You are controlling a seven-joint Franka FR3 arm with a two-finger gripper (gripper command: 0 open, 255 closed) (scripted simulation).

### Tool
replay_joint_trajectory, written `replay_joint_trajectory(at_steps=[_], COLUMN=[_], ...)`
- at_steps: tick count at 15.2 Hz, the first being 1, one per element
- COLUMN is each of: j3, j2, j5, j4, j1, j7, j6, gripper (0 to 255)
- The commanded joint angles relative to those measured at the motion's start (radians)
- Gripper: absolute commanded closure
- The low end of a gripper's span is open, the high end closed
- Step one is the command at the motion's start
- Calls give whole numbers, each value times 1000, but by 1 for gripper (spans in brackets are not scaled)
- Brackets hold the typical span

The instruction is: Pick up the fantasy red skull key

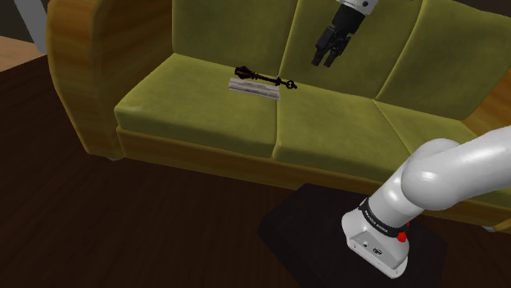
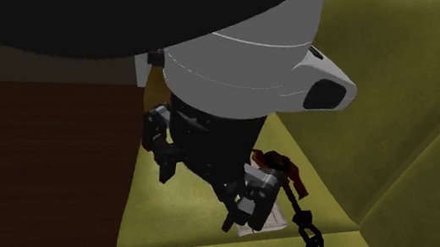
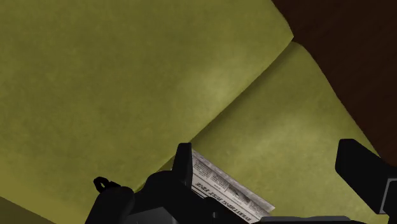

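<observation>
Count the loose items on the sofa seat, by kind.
key: 1
folded newspaper: 1
Total: 2

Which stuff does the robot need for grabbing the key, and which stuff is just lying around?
For the job:
key
gripper, open, above the seat

Just lying about:
newspaper, beside the key
sofa
floor
</observation>
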Motion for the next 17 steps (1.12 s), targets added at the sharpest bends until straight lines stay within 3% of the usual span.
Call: replay_joint_trajectory(at_steps=[1, 9, 17], j3=[-29, -107, -115], j2=[91, 451, 839], j5=[8, 84, 180], j4=[52, 314, 692], j1=[7, 17, -33], j7=[-55, -252, -407], j6=[17, 16, -79], gripper=[0, 0, 0])
